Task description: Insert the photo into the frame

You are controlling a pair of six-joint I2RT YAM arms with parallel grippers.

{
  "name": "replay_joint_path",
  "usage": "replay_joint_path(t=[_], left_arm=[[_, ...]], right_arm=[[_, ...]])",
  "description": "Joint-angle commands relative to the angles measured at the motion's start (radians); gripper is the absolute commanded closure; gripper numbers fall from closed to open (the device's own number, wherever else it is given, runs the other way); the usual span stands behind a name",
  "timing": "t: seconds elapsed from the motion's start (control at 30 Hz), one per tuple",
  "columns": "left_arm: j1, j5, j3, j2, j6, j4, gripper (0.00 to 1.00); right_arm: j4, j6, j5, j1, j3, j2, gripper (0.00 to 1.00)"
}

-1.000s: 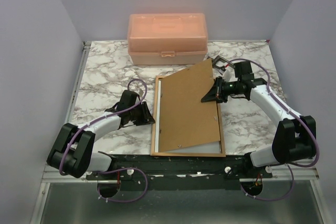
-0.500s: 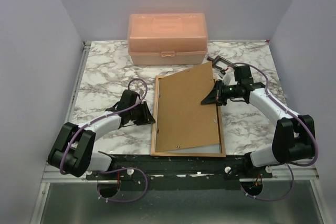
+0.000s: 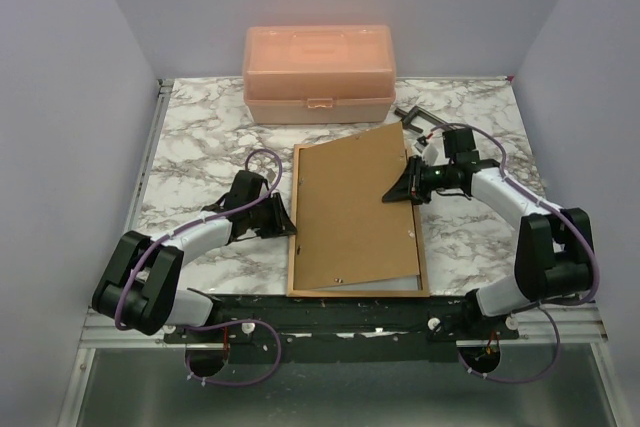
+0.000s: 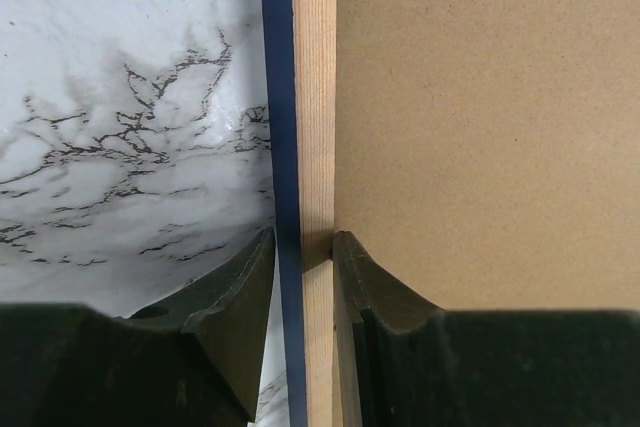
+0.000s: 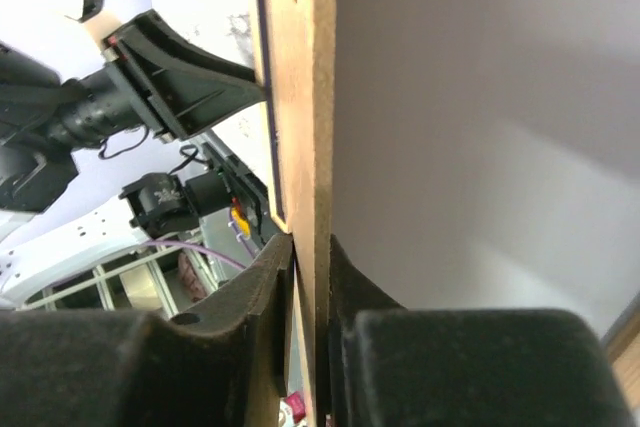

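**Item 1, frame** (image 3: 423,252): thin rectangular frame lying at the middle of the marble surface (image 3: 200,147), light wood back upward. In the left wrist view, its navy edge (image 4: 278,97) shows beside the wood rail.

**Item 2, backing board** (image 3: 355,212): plain brown sheet held tilted over the frame's opening, skewed, its right side lifted by the right claw. Its far right corner sticks out past the frame's far rail, and its near edge stops short of the near rail.

**Item 3, photo** (image 3: 375,283): only a pale strip shows, inside the frame at its near end, under the board. The printed face is not in view.

**Item 4, left claw** (image 3: 288,221): at the frame's left rail. In the wrist view, the left claw (image 4: 305,277) is closed narrowly on that rail, one finger on the navy side and the other on the wood side next to the board (image 4: 480,127).

**Item 5, right claw** (image 3: 392,190): at the board's right edge, over the far half of the frame. In the wrist view, the right claw (image 5: 310,277) is pinched almost closed on the board's thin edge (image 5: 322,97). The left arm is visible beyond.

**Item 6, peach plastic box** (image 3: 318,72): lid closed, at the far edge of the surface, apart from the frame.

**Item 7, small dark clamp-like object** (image 3: 420,119): just beyond the board's protruding corner. Detail is too small to tell.
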Motion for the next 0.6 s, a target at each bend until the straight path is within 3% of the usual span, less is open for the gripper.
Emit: replay_joint_path(t=[0.0, 0.2, 0.4, 0.57], left_arm=[[-0.007, -0.017, 0.005, 0.023, 0.011, -0.024, 0.70], [-0.007, -0.018, 0.006, 0.033, 0.011, -0.025, 0.70], [-0.007, -0.017, 0.008, 0.037, 0.011, -0.024, 0.70], [-0.009, -0.015, 0.010, 0.040, 0.011, -0.024, 0.70]], right_arm=[[-0.026, -0.056, 0.079, 0.016, -0.024, 0.042, 0.73], [-0.030, -0.073, 0.110, 0.016, -0.021, 0.053, 0.43], [-0.044, -0.091, 0.156, 0.015, -0.018, 0.049, 0.26], [-0.045, -0.095, 0.183, 0.017, -0.025, 0.047, 0.18]])
